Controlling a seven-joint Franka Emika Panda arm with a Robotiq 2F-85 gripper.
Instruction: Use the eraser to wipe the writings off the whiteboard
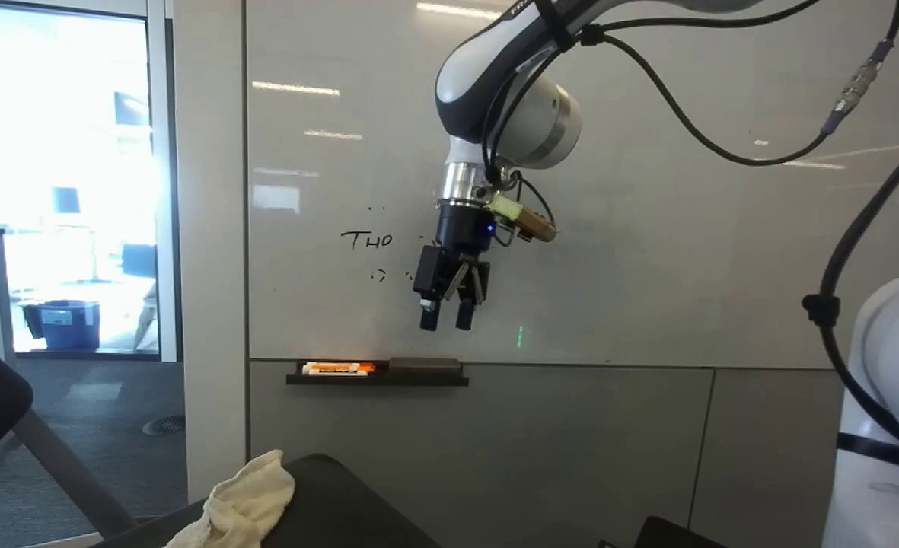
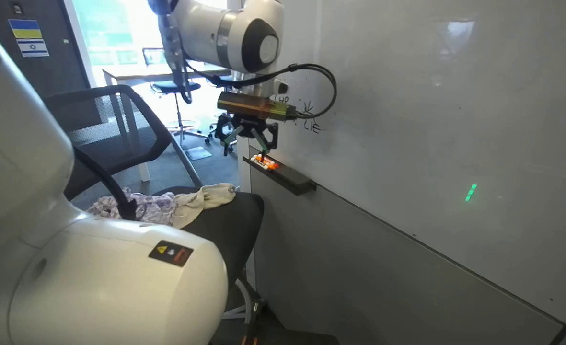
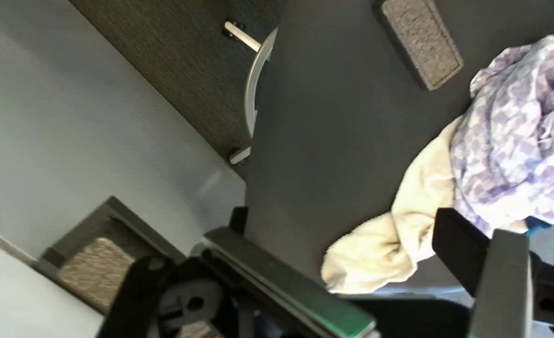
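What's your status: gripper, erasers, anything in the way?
Gripper open, empty. One eraser in tray, another eraser on chair seat. Writing on whiteboard. Markers sharing tray might crowd grasp.

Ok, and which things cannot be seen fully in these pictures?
- Black handwriting on the glossy whiteboard: in an exterior view, partly behind the black two-fingered tool.
- Rectangular grey felt eraser on the dark chair seat: wrist view, cut by the top edge.
- Purple patterned cloth: wrist view, cut by the right edge.
- Any print on the white-and-orange markers: too small in an exterior view.
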